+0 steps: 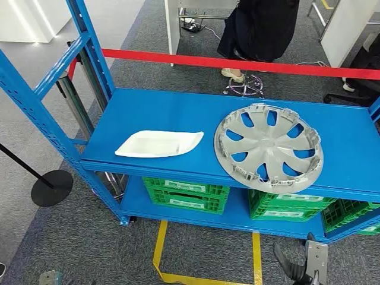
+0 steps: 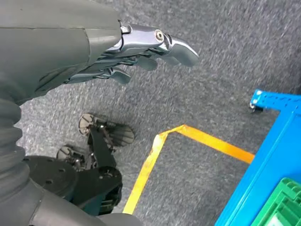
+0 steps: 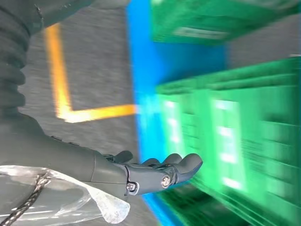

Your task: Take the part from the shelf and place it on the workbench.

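1. Head view: blue shelf (image 1: 148,113) carries a grey hubcap (image 1: 268,147) on its right, rim just over the front edge.
2. White tray (image 1: 158,143) lies left of it, well apart.
3. Hubcap looks light, stiff, thin plastic; grip the rim, not the spokes.
4. Left hand (image 2: 142,52) and right hand (image 3: 156,172) hang empty, fingers nearly straight.

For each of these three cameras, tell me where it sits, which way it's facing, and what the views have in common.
Head view: high on the body, looking forward and down at the blue shelf holding a silver hubcap and a white part.
Left wrist view: behind the left hand, facing grey carpet; the robot's dark lower parts show.
Right wrist view: behind the right hand, facing blurred green crates.
Shared: all three show the yellow floor tape, blue shelf and green crates.
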